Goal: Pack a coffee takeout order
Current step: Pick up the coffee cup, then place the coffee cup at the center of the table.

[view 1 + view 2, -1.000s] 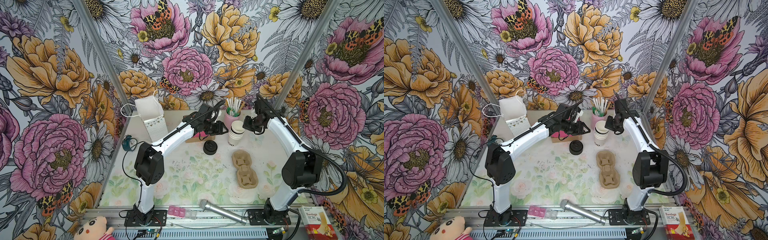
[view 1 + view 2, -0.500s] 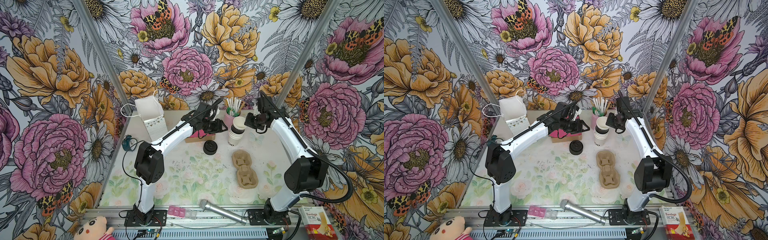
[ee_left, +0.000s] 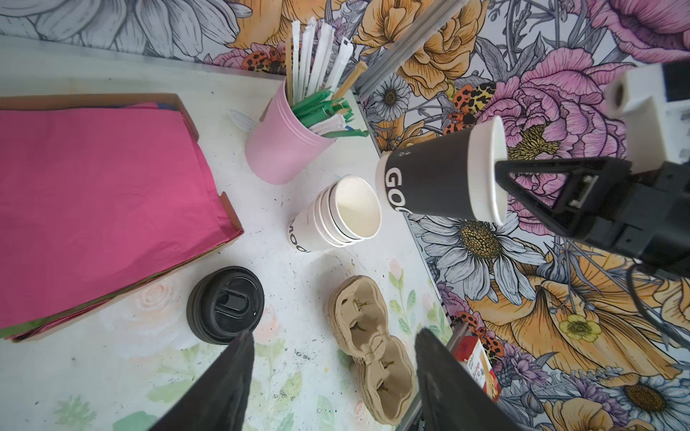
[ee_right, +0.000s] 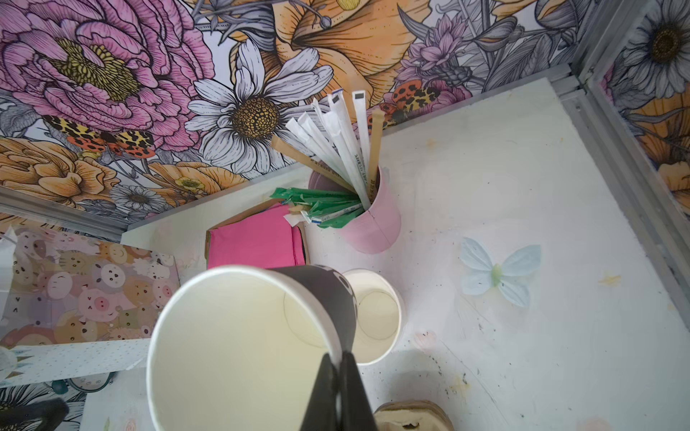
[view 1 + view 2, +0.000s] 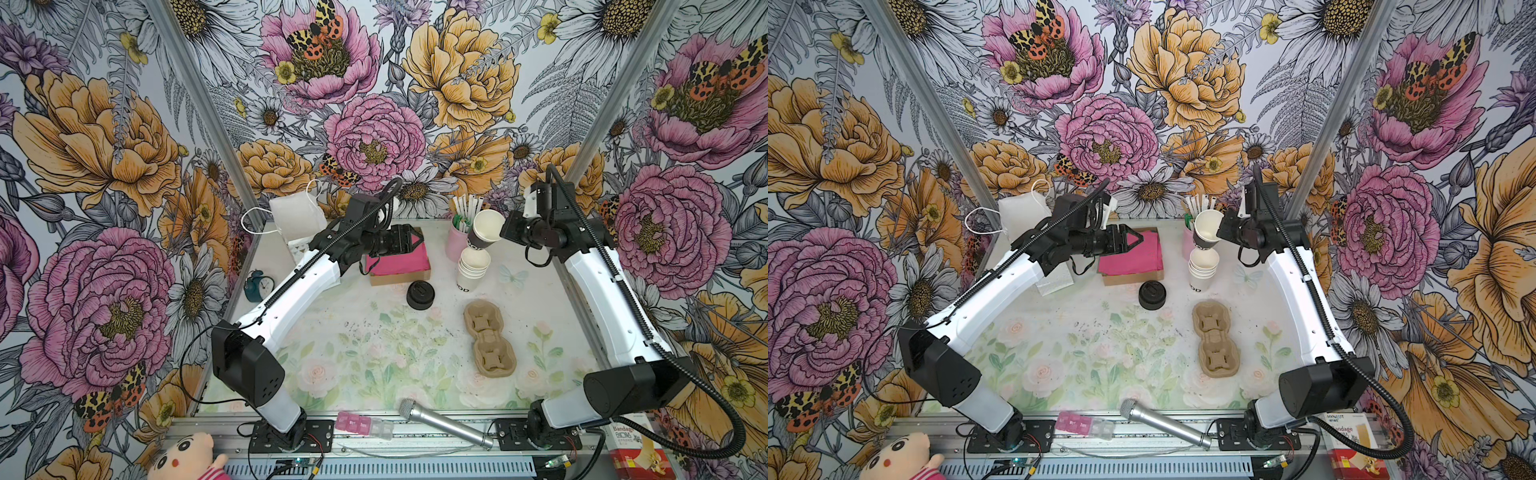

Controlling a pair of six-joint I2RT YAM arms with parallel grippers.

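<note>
Lifted off the stack (image 5: 473, 268) since a second ago, the cup (image 5: 484, 226) is now hanging tilted in the air just above it, with the right end effector (image 5: 504, 227) clenching its rim. The left end effector (image 5: 409, 242) is spreading wider than before, released and holding nothing, hovering over the pink napkin (image 5: 401, 262) lying in its cardboard tray (image 5: 399, 277). The lid (image 5: 420, 294) is sitting on the desk (image 5: 374, 353) just beside the tray, apart from the carrier (image 5: 488, 336).
</note>
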